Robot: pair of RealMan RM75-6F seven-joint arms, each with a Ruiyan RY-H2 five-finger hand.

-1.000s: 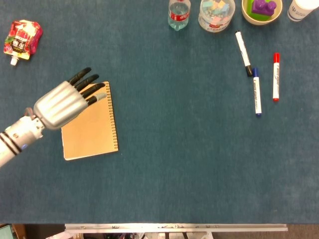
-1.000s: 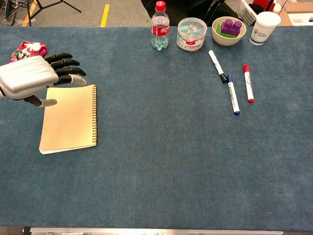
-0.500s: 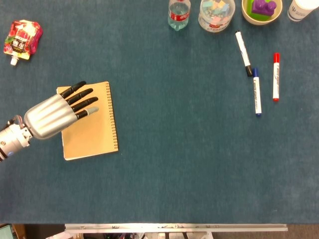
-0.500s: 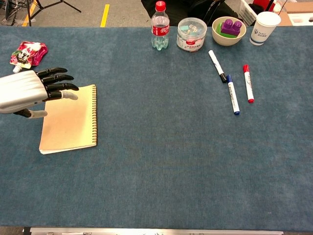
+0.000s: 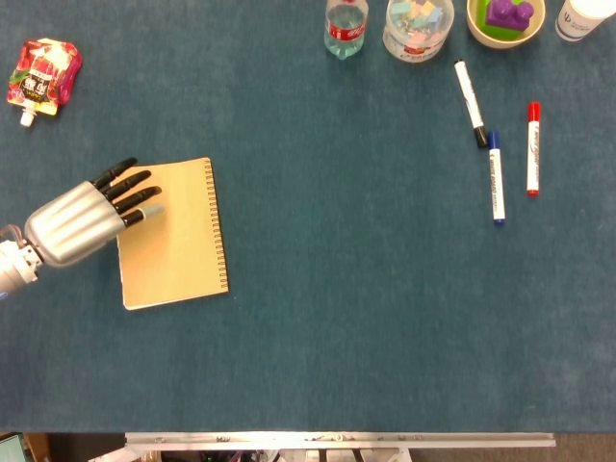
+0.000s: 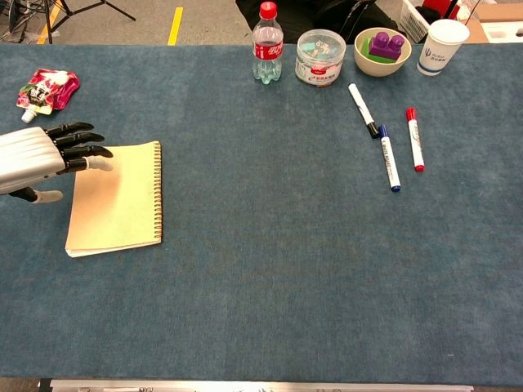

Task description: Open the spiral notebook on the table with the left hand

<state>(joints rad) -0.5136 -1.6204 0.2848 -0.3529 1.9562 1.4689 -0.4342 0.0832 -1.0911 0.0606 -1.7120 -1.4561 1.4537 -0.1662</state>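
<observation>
- The spiral notebook point(image 5: 173, 234) was shown lying flat and fully closed on the desk point(image 5: 366, 289), at its left side, with the tan cover uppermost and the wire binding point(image 5: 218, 223) along the edge nearer the desk's centre.
- The left hand point(image 5: 82, 218) was held at the notebook's free left edge, its fingers point(image 6: 78, 140) spread and extended over the upper left corner of the cover; nothing was gripped.
- Whether the fingertips touched the cover could not be determined from either view.
- The right hand was not shown in either view.
- Progress was judged to be at an early stage: the cover had not been lifted, and no page was exposed.
- The remaining work was judged to consist of catching the free edge of the cover and turning it over about the binding.
- Three markers point(image 5: 495, 177), a bottle point(image 5: 346, 27), and a snack pouch point(image 5: 40, 76) were shown well apart from the notebook.
</observation>
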